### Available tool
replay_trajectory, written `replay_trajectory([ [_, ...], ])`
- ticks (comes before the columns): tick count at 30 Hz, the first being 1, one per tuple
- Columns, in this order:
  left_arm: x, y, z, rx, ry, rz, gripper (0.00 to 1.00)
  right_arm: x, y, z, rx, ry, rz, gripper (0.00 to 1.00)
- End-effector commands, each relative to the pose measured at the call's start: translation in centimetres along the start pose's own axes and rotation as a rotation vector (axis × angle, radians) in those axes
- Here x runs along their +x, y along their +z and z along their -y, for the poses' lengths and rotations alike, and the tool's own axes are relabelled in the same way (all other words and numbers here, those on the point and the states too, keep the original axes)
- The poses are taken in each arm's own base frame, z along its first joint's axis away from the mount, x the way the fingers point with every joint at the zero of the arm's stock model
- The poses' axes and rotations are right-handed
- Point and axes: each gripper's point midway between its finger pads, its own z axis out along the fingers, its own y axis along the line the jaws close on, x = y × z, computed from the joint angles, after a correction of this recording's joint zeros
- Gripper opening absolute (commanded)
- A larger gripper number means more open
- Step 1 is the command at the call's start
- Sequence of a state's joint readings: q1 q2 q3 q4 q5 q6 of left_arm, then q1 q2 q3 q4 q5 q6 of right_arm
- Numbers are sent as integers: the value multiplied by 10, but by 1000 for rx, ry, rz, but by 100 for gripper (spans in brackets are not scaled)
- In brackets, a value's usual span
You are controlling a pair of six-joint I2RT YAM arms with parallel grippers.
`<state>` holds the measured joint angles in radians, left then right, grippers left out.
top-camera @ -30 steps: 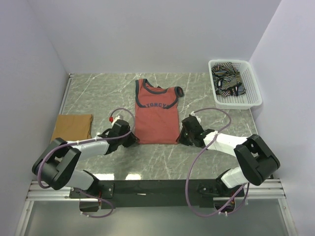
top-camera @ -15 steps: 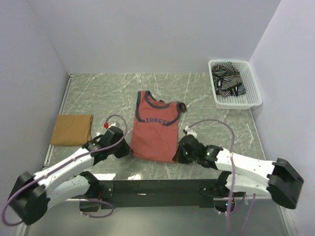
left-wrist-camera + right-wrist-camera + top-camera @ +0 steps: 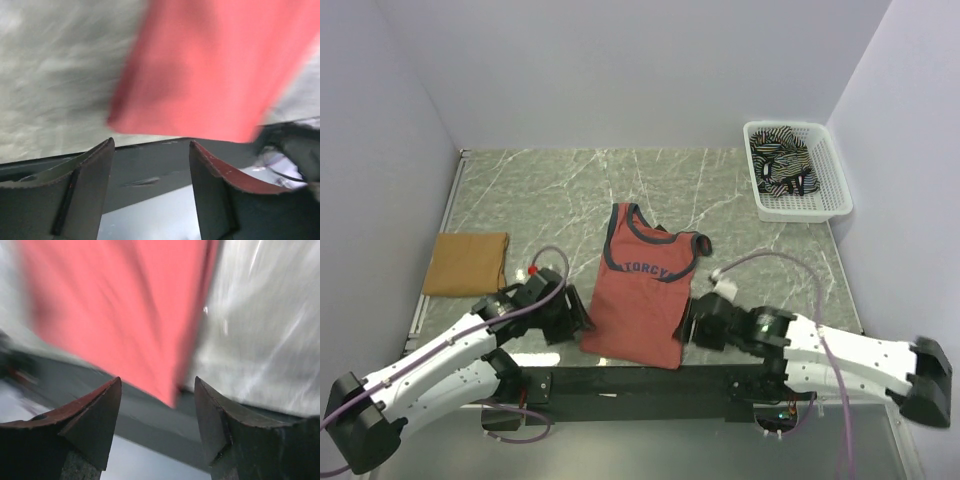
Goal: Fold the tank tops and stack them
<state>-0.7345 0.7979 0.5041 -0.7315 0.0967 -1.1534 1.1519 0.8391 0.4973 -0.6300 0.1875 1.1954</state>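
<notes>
At the far left, the plain mustard-tan cloth tank top [image 3: 467,263] lies folded into a flat rectangle by the left edge of the green marbled table [image 3: 540,190], well apart from everything else.

Next comes my left gripper [image 3: 578,320], low over the table just beside the lower left corner of the brick-red tank top [image 3: 645,290]. In my left wrist view, my two dark fingers [image 3: 85,185] stand well apart with nothing between them. The red cloth's corner lies just ahead of them, clear of the tips, though the view is blurred.

The brick-red top lies spread flat in the middle, slightly tilted, with dark lettering across the chest and dark trim at the neck and armholes. Its straps point away from me, and its hem reaches the near edge of the table by the black rail.

My right gripper [image 3: 688,326] sits just beside the lower right corner of that top. Its fingers [image 3: 85,420] are also spread wide and hold nothing, and the red hem lies in front of the gap.

At the far right corner, the white plastic mesh basket [image 3: 835,195] holds the black-and-white thin-striped tank top [image 3: 782,165], crumpled.
</notes>
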Motion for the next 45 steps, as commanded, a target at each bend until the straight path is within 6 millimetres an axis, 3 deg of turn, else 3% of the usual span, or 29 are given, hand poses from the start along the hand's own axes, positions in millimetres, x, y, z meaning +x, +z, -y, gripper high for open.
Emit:
replay_trajectory([
  [1, -46, -38, 69, 173, 87, 179, 64, -93, -25, 6, 17, 142, 284, 67],
  [2, -57, -48, 94, 229, 122, 217, 62, -112, -31, 7, 7, 167, 339, 67],
  [3, -64, -36, 106, 220, 145, 209, 61, -131, -35, 8, 3, 164, 387, 67],
  [5, -87, -41, 156, 317, 200, 257, 52, -171, -37, 23, 42, 251, 452, 66],
  [6, -92, -16, 164, 279, 224, 226, 47, -190, -38, 26, 42, 259, 496, 66],
  [7, -105, -12, 186, 325, 251, 263, 40, -199, -37, 25, 27, 268, 493, 65],
  [8, -118, -14, 209, 355, 266, 298, 38, -216, -28, 44, 74, 320, 494, 64],
  [9, -122, 11, 215, 336, 283, 270, 34, -231, -25, 44, 56, 323, 517, 63],
  [11, -141, 13, 254, 410, 318, 322, 31, -249, -9, 50, 19, 380, 472, 62],
  [12, -146, 37, 257, 386, 321, 307, 31, -252, -4, 51, -1, 402, 450, 61],
  [14, -155, 40, 289, 458, 370, 316, 30, -257, 9, 55, -18, 440, 417, 61],
  [15, -156, 64, 288, 427, 371, 290, 29, -259, 11, 59, -17, 478, 418, 61],
  [17, -165, 72, 306, 455, 396, 300, 29, -259, 19, 59, -48, 529, 409, 62],
  [18, -166, 93, 302, 427, 390, 285, 29, -258, 22, 61, -52, 547, 408, 62],
  [20, -169, 102, 314, 462, 388, 273, 29, -254, 28, 63, -65, 601, 409, 63],
  [22, -168, 126, 309, 444, 376, 245, 28, -246, 36, 68, -72, 641, 393, 60],
  [23, -168, 130, 311, 450, 368, 237, 28, -246, 39, 67, -84, 665, 396, 50],
  [25, -166, 149, 303, 425, 357, 211, 28, -241, 48, 74, -58, 684, 382, 41],
  [26, -170, 149, 311, 454, 357, 222, 28, -241, 50, 77, -50, 691, 381, 40],
  [27, -170, 159, 307, 444, 351, 211, 27, -239, 53, 78, -45, 695, 372, 39],
  [31, -174, 169, 311, 454, 352, 212, 27, -239, 67, 81, -42, 723, 349, 33],
  [41, -171, 181, 310, 463, 355, 181, 26, -253, 92, 87, -15, 748, 336, 34],
  [45, -171, 182, 308, 464, 352, 177, 25, -254, 93, 88, -21, 758, 347, 34],
])
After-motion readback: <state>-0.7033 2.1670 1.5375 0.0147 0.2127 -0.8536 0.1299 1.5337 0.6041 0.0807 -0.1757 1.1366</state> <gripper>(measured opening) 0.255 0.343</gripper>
